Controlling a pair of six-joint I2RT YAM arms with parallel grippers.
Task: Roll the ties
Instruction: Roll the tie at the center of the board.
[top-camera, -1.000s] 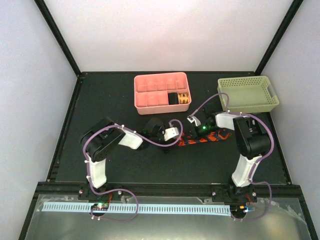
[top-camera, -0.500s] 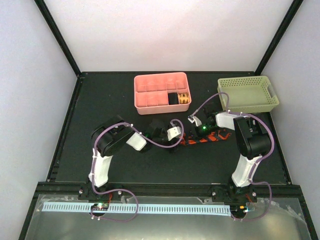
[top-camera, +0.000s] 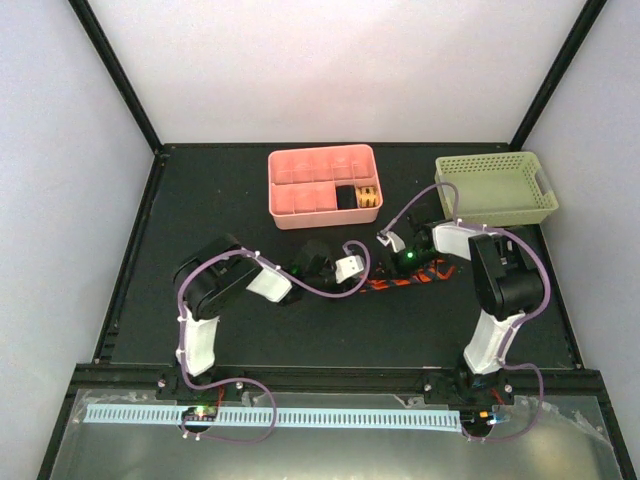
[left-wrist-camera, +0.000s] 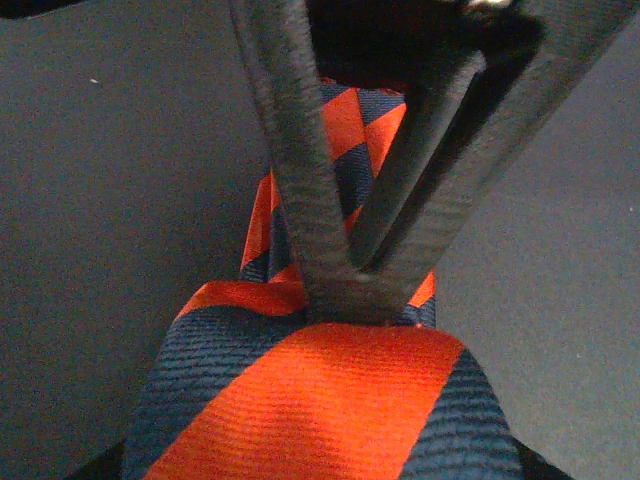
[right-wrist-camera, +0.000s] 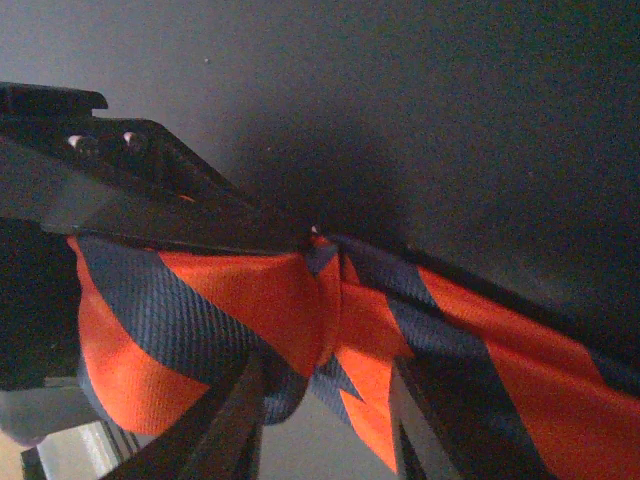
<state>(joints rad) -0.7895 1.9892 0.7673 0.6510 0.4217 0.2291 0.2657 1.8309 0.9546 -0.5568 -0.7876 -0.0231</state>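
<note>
From my station, the long narrow orange-red necktie with dark navy diagonal stripes (top-camera: 420, 277) lies on the black tabletop (top-camera: 250, 330), stretched between the two arms. One end is at the left gripper (left-wrist-camera: 348, 300) and the rest passes under the right gripper (right-wrist-camera: 325, 385), trailing out beyond it on its right side. In the left wrist view the two dark fingers (left-wrist-camera: 295, 180) slant into a V with their tips pressed together at a fold of the necktie. That gripper is clenched on the cloth, and a broad striped loop bulges just in front of the tips. In the right wrist view the necktie is gathered to a narrow waist just ahead of the fingers (right-wrist-camera: 240, 420), which stand apart on either side of the bunched part. I cannot tell whether they squeeze the cloth or only straddle it. The two grippers sit near each other, facing along the necktie. Beyond the left gripper stands a pink plastic tray with compartments (top-camera: 300, 165), and beyond the right gripper, off to its right, stands a pale green perforated basket (top-camera: 495, 200).
</note>
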